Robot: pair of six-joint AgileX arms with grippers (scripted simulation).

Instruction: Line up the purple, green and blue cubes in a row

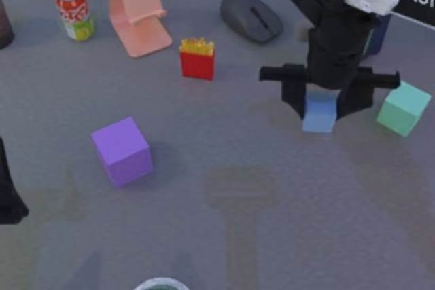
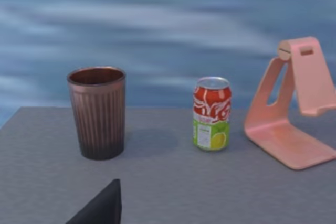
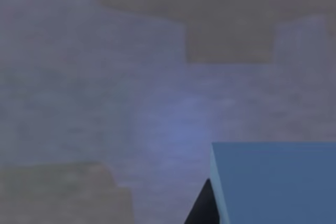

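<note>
blue cube held in the right end effector over the tabletop's right half

the purple cube (image 1: 122, 151) is seen left of centre on the tabletop (image 1: 224, 236), well apart from the others; the green cube (image 1: 404, 108) is set near the right edge. the blue cube (image 1: 320, 113) is clamped between the fingers of the right end effector (image 1: 321, 103), probably so it can be carried into line. the left end effector (image 1: 8, 198) is parked at the left edge; its opening cannot be told.

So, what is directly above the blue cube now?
The right gripper stands over the blue cube, its black fingers on either side. The arm hides the cube's far edge, but the fingers hold the cube. The left arm sits parked at the table's left edge.
</note>
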